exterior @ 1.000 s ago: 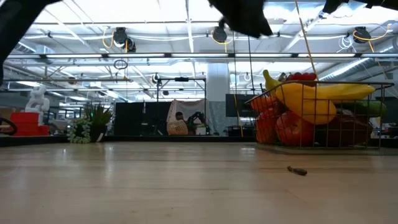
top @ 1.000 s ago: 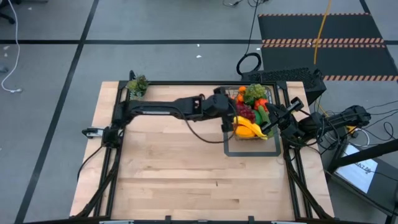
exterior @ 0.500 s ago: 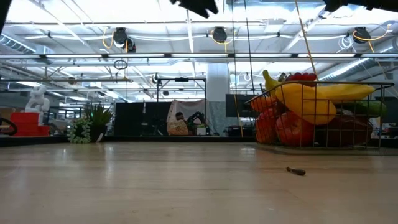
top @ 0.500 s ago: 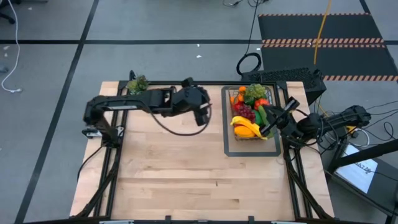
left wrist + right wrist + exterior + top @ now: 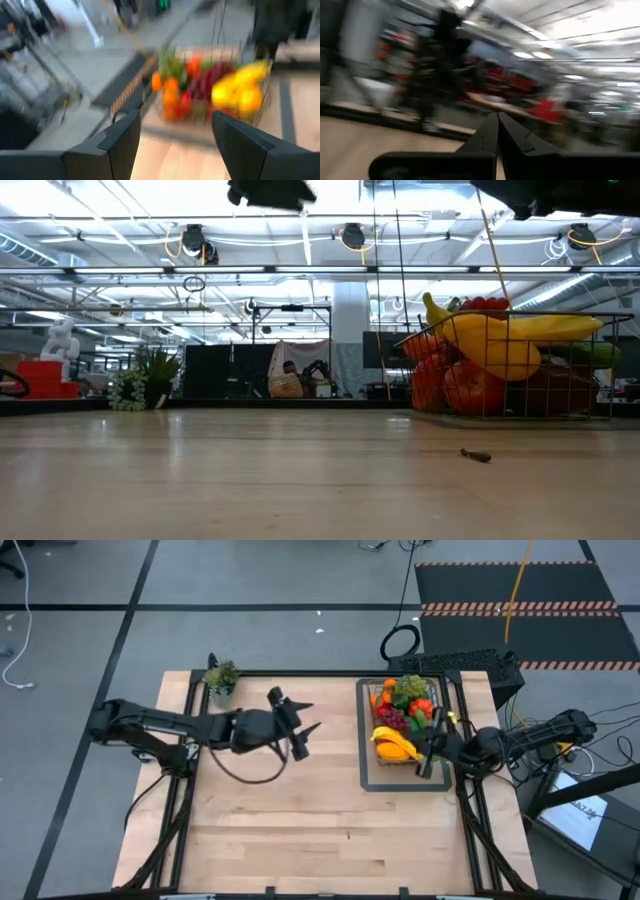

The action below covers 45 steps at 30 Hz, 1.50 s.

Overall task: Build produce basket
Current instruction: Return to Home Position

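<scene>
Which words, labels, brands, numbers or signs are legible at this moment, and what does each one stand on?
No text can be read in any view.
White sheet on the stand right of the table: faint marks, too small to read.
Wire basket and produce: no labels show.
Room behind the table, low view: no legible sign.

The pale wooden desk (image 5: pixel 300 830) stands on a grey floor (image 5: pixel 80 640) crossed by dark tape lines. Behind it lies a black mat (image 5: pixel 470 585) edged in hazard stripes, with a yellow cable (image 5: pixel 516 590) running over it. Beyond is a hall with a bright white ceiling, round hanging fixtures (image 5: pixel 194 238), dark panels (image 5: pixel 215 370), and what may be a white figurine (image 5: pixel 60 338) above a red box (image 5: pixel 40 376).
</scene>
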### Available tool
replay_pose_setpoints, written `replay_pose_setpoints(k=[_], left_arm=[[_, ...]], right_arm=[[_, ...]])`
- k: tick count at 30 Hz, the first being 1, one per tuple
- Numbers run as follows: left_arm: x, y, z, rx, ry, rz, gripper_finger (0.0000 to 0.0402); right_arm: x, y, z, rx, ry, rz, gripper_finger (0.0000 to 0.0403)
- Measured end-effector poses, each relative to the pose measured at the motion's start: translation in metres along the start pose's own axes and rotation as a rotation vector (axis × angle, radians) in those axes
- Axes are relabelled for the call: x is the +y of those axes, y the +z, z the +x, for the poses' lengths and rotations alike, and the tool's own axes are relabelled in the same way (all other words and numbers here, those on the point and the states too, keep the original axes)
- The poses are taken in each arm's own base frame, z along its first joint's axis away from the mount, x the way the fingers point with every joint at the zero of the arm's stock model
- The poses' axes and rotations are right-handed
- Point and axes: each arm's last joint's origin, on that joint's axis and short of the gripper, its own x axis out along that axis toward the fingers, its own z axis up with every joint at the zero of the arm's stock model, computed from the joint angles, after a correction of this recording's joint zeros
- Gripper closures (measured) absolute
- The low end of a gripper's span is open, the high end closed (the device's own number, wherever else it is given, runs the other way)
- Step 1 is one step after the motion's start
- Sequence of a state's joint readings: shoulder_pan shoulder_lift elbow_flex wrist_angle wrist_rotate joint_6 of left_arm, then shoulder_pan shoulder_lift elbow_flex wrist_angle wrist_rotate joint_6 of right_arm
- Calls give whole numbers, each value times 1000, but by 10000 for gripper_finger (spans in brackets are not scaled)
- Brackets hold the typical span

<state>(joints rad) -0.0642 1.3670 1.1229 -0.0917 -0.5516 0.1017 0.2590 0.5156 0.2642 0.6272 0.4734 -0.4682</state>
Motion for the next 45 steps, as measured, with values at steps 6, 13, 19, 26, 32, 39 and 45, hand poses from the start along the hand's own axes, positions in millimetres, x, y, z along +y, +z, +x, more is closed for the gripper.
replay_pose_setpoints(k=[6, 13, 19, 26, 32, 39, 45], left_arm=[[-3, -8, -15, -196, -74, -104, 156], [-20, -27, -19, -164, -172, -174, 156], [-37, -33, -30, -112, -240, -141, 156], [-58, -47, -42, -6, -292, -33, 156], [-64, -50, -48, 7, -292, -9, 201], [-63, -68, -53, 14, -297, -6, 290], [-56, -85, -65, -24, -314, -31, 349]], right_arm=[[12, -4, -2, -35, 342, 161, 403], [21, -15, -6, 76, 525, 259, 403], [29, -40, -16, 125, 556, 355, 403], [28, -46, -23, -6, 520, 418, 403], [28, -48, -24, 13, 524, 414, 403], [24, -44, -27, -42, 510, 347, 403], [18, -42, -33, -48, 457, 315, 403]])
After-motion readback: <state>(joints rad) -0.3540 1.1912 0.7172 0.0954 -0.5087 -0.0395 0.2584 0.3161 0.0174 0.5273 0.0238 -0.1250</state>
